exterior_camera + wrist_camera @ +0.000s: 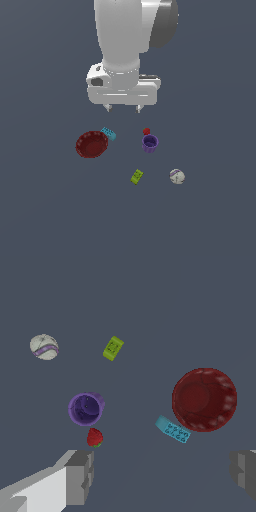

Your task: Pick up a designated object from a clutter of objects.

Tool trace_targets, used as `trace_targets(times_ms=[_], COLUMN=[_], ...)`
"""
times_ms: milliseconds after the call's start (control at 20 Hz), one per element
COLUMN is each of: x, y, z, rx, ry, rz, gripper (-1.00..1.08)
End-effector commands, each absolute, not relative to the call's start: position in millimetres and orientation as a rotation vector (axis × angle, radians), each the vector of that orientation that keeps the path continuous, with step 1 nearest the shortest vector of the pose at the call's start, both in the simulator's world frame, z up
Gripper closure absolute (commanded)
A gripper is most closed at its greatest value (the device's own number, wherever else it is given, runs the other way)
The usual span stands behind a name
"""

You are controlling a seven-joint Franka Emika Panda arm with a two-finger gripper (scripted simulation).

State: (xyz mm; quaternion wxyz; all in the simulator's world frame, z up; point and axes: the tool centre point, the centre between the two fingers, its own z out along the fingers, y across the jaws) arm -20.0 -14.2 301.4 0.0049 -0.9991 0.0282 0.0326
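The designated object, a small whitish-grey ball with a purple band [177, 176] [44, 347], lies on the floor at the exterior view's lower right, apart from the rest of the clutter. My gripper [123, 107] [162, 471] hangs open high above the floor, well behind the ball, over the gap between the dark red ribbed bowl [91, 144] [204, 399] and the purple cup [150, 143] [86, 408]. Nothing sits between its fingers [80, 476].
A teal brick [108, 133] [172, 429] leans at the bowl's rim. A tiny red strawberry-like piece [146, 131] [94, 437] lies just behind the cup. A lime-green brick [136, 176] [113, 348] rests left of the ball in the exterior view.
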Motion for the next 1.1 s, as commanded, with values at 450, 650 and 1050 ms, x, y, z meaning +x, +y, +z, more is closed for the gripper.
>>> trace_targets(times_ms=[450,650,1050], x=[-20.9,-21.1,-3.5], y=[-17.5,-17.7,-4.5], z=[308.6,308.7,296.8], rx=[-3.097,-3.097,-3.110], ry=[0.098,0.098,0.060], rz=[0.101,0.101,0.096], gripper=[-0.92,-0.92,-0.92])
